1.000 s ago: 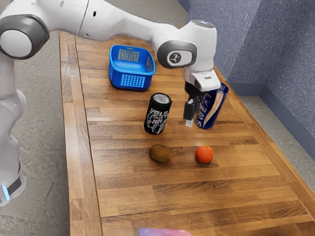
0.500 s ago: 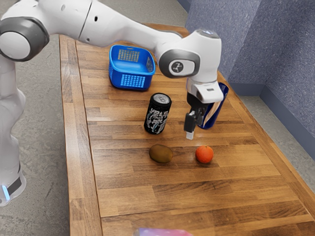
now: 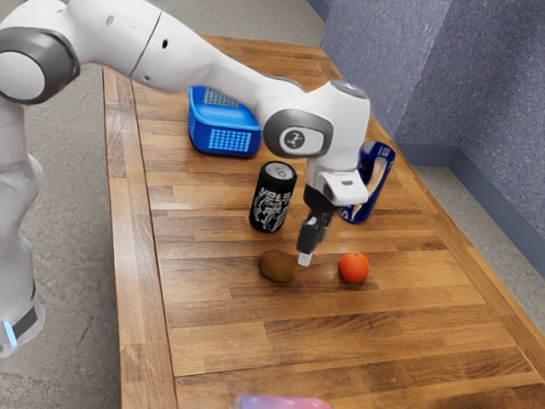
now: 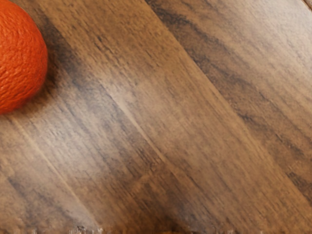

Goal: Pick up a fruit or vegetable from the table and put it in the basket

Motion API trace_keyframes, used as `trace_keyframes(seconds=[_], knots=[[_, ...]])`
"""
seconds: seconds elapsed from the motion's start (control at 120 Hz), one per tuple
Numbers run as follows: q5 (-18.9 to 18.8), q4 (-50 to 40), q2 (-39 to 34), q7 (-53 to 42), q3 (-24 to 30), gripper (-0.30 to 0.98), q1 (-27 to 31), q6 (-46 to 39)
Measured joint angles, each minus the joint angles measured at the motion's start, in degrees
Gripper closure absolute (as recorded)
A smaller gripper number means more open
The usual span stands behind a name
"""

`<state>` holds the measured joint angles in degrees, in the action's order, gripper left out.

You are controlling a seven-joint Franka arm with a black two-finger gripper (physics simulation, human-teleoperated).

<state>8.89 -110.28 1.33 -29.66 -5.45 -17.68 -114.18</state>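
- Basket [image 3: 226,139]: well apart from the end effector [image 3: 305,258], now partly behind the arm.
- Kiwi [image 3: 277,267]: on the bench [image 3: 341,341], near its tip.
- End effector: lower, shifted kiwi-ward since earlier; clenched or released, I can't tell.
- Orange [image 3: 353,267]: near it, bare wood between.
- Bench edge: well apart.

On the surface [image 3: 255,332], midway between its long edges, a black can [image 3: 272,198] is standing upright, bearing a row of pale, blocky letters too stylized to read surely, with smaller print below. Near the long edge at the exterior view's right, a blue can [image 3: 380,170] is showing white markings, partly hidden by the arm [image 3: 339,115]. The arm's oval joint panel is carrying a small dark emblem [image 3: 295,139].
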Motion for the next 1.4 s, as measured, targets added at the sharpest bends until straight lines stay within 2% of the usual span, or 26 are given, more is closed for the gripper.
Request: trace_keyframes(seconds=[0.175,0.608,1.317,1.35,1.4], knots=[[0.5,-3.7,-2.4,1.4,-0.4,0.00,0.3,-0.3],[1.4,-7.4,-2.7,3.7,-0.6,0.00,1.8,-1.4],[3.6,-11.0,-2.5,5.2,-0.5,0.00,-0.3,-3.8],[3.6,-11.1,-2.5,5.3,-0.5,0.02,-0.3,-3.9],[3.6,-11.1,-2.4,5.6,-0.5,0.13,-0.2,-3.9]])
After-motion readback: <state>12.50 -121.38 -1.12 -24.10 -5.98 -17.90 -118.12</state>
